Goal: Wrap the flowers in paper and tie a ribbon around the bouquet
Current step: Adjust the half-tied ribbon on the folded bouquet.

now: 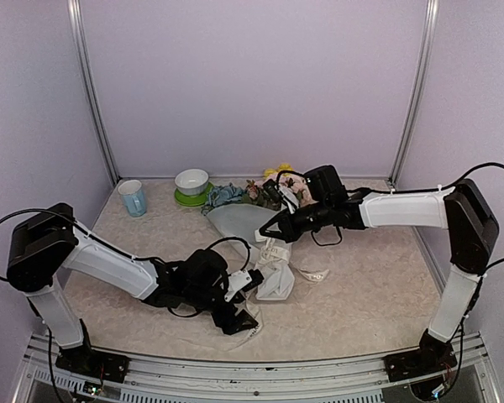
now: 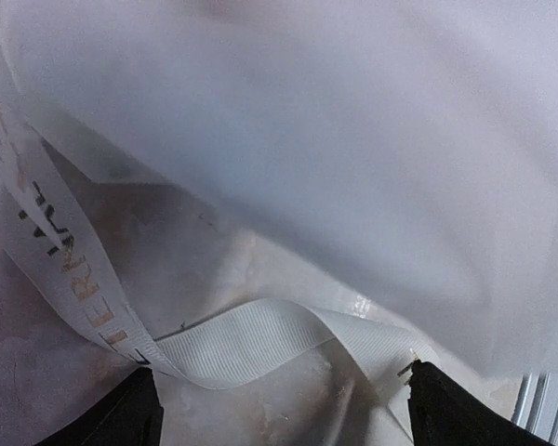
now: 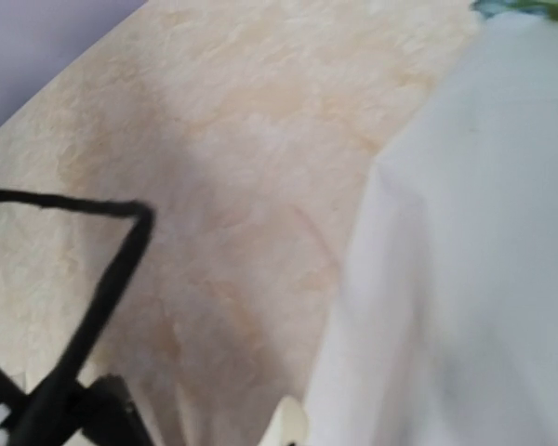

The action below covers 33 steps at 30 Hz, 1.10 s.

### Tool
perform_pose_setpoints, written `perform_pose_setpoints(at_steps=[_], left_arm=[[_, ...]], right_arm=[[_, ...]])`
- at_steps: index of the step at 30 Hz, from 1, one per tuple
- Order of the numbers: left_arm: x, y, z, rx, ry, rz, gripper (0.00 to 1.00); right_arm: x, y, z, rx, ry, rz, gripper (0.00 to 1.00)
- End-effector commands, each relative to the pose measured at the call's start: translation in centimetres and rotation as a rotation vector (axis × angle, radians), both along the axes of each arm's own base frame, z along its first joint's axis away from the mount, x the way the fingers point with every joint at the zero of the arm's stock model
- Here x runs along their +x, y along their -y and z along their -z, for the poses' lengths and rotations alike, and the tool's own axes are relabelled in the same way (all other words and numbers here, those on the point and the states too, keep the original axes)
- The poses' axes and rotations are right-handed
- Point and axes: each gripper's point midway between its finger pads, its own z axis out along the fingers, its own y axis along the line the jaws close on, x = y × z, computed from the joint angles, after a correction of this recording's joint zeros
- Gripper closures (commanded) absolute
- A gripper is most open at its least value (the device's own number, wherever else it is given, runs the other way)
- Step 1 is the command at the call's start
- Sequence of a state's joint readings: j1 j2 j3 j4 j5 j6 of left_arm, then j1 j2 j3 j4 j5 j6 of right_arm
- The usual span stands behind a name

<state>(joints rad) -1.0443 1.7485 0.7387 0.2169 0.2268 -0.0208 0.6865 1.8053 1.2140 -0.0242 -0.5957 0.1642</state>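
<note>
— Where is the bouquet of pink, yellow and blue flowers in a cone of white translucent paper (image 1: 250, 225)?

— It lies on the beige mottled tabletop (image 1: 370, 294), about mid-table. The pink roses and small yellow blooms (image 1: 273, 186) point at the back wall, and the narrow end of the cone points toward the arm bases.

— And the cream-white fabric ribbon with dark lettering (image 2: 246, 342)?

— In the left wrist view it lies on the tabletop under the edge of the frosted paper sheet (image 2: 353, 139). One stretch runs up the left side, showing its lettering, and then bends across between the two black fingertips (image 2: 121, 420). From above, a loose end curls to the right of the cone.

— How does the left gripper (image 2: 277, 416) stand?

— Wide apart, one fingertip on each side of the ribbon bend. It grasps nothing.

— The right gripper (image 1: 275, 228)?

— Closed tight, with its tip over the middle of the paper cone. I cannot tell whether any paper is pinched. Its own camera shows mostly paper beside bare tabletop.

— Anything else back there?

— A light blue mug (image 1: 133, 198) and a white bowl (image 1: 191, 180) on a green plate (image 1: 185, 200), just left of the flower heads.
</note>
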Motion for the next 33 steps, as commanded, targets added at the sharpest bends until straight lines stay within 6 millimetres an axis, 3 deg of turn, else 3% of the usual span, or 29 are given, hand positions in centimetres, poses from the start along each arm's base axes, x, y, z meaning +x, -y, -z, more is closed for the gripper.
perform_pose_setpoints(at_steps=[1,5,14,17,19,21,25,31,32,33], left_arm=[[-1.0,-0.1,0.8,0.076,0.028,0.093,0.11],[-2.3,-0.8,0.5,0.088,-0.001,0.151,0.12],[-3.7,0.1,0.8,0.12,-0.052,0.257,0.11],[-4.3,0.3,-0.7,0.114,-0.041,0.332,0.06],[-4.9,0.5,-2.5,0.073,-0.039,0.361,0.06],[-5.4,0.3,-3.0,0.079,-0.007,0.378,0.08],[-6.7,-0.7,-0.4,0.201,-0.028,0.398,0.2],[-6.9,-1.2,3.0,0.341,-0.006,0.394,0.28],[-6.6,-1.2,3.4,0.36,-0.001,0.379,0.37],[-6.4,-1.4,3.9,0.385,0.0,0.366,0.58]], right_arm=[[0.7,1.7,-1.1,-0.016,0.038,0.035,1.0],[0.9,2.9,-0.5,-0.036,0.034,0.06,1.0],[1.2,3.8,0.4,-0.05,0.033,0.072,1.0],[1.7,4.2,0.9,-0.059,0.028,0.08,1.0],[1.8,4.3,1.2,-0.064,0.024,0.079,1.0],[1.7,4.4,1.5,-0.065,0.022,0.076,1.0],[1.5,4.3,1.8,-0.052,0.016,0.066,1.0],[1.1,4.3,2.1,-0.049,0.028,0.051,1.0],[1.1,4.3,2.2,-0.052,0.028,0.05,1.0],[1.1,4.3,2.3,-0.052,0.028,0.048,1.0]])
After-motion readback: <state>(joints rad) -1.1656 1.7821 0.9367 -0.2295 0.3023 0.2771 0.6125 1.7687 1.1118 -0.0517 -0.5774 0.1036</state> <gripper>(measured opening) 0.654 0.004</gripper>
